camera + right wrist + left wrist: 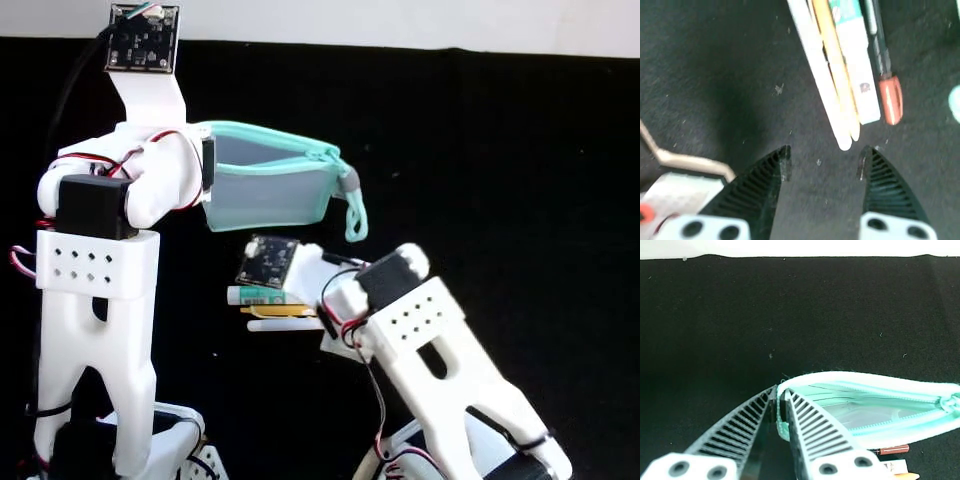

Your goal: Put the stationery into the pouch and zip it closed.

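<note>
A mint green pouch [265,190] hangs in the high view with its zipper mouth open, a grey pull [350,181] at its far end. My left gripper [780,401] is shut on the pouch's rim [805,382] at the end away from the pull. The stationery [265,303] lies bunched on the black table just in front of the pouch: a white stick [817,75], a yellow pencil [836,75], a white and green tube [856,70] and a pen with a red-brown cap [890,97]. My right gripper [824,162] hovers open just short of their ends, touching none of them.
The table is covered in black cloth [500,150], with free room to the right of the pouch. A pale wall edge [800,247] runs along the back. The right arm's white body [420,330] stands close beside the stationery.
</note>
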Robot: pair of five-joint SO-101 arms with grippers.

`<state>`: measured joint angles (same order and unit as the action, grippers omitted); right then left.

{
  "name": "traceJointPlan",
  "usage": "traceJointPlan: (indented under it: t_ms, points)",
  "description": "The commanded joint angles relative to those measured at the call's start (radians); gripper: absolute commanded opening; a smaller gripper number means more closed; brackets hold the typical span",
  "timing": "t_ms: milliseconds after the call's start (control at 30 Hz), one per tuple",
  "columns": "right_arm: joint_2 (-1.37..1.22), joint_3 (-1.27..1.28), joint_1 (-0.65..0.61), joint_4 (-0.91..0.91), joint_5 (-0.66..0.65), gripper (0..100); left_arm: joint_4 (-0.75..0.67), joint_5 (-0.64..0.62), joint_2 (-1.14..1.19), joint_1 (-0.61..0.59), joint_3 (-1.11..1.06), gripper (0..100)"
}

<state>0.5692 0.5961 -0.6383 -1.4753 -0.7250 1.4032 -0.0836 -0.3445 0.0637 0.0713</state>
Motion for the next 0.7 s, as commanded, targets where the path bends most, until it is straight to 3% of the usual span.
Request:
traceJointPlan:
  t_ms: [0,500,667]
  points:
    - [0.021,0.059,-0.022,0.139,-0.017,22.3,0.002,0.000,0.004,0.002,-0.010,1]
    - [0.013,0.318,-0.125,0.481,-0.017,22.3,0.003,-0.002,0.005,0.007,-0.013,1]
    - [-0.124,0.309,-0.130,0.545,-0.020,22.3,0.026,-0.002,0.005,0.007,-0.007,1]
